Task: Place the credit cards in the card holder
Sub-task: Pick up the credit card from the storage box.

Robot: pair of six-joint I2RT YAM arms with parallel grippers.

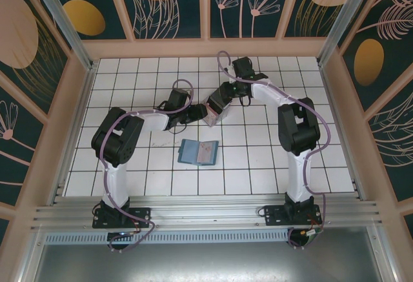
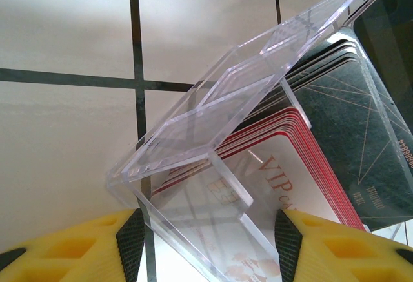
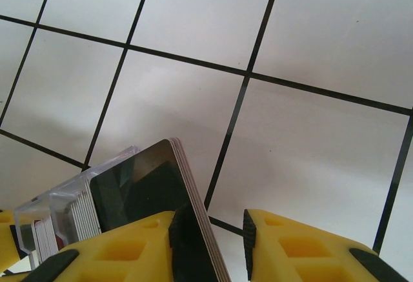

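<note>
Two-handed work: left gripper (image 2: 210,246) clamps the clear box (image 2: 213,133), we judge to steady it; right gripper (image 3: 213,237), part-open, straddles several dark cards (image 3: 139,195) standing proud of the credit cards (image 2: 284,166). Card holder (image 1: 198,152) lies open nearer the bases.

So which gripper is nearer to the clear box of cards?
Left. The left gripper has the clear box between its fingers; the right gripper is beside it, around several dark cards.
</note>
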